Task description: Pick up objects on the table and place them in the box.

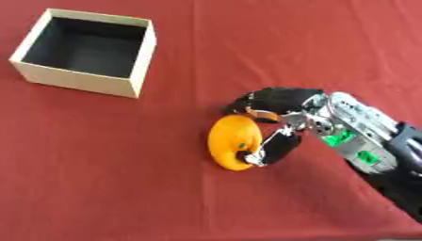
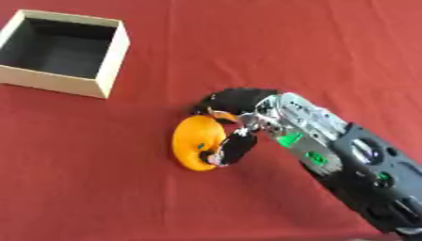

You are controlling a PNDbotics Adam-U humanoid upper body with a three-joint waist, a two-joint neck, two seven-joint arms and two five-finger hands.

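An orange round object (image 1: 231,141) lies on the red table near the middle. My right hand (image 1: 280,110) reaches in from the lower right; its fingers curl over the top of the orange object and its thumb (image 1: 276,147) presses against the near side. An open beige box (image 1: 86,49) with a dark inside stands at the far left, well apart from the hand. The left hand shows in neither view.
A red cloth (image 1: 124,188) covers the whole table. My right forearm (image 2: 354,164) crosses the lower right corner.
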